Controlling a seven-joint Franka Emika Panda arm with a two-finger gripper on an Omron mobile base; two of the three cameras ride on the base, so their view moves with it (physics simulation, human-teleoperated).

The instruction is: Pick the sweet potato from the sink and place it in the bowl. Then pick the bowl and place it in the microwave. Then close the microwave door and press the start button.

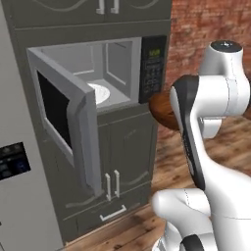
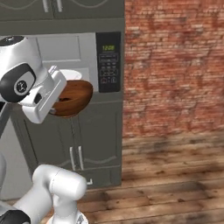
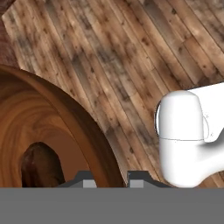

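Note:
My gripper (image 3: 111,181) is shut on the rim of the reddish-brown wooden bowl (image 3: 52,113). It holds the bowl in the air in front of the microwave (image 1: 112,63), just right of and slightly below the opening. The dark brown sweet potato (image 3: 40,165) lies inside the bowl. The bowl (image 2: 75,97) hangs beside the black keypad panel (image 2: 108,61) and also peeks out behind my arm (image 1: 159,112). The microwave door (image 1: 63,115) stands wide open, swung out to the left. The white turntable plate (image 1: 100,92) is bare. The sink is out of view.
A tall grey fridge with a dark control panel (image 1: 12,162) stands left of the open door. Grey cabinet doors with handles (image 1: 112,184) sit under the microwave. A brick wall (image 2: 175,65) and wooden floor (image 2: 175,175) lie to the right.

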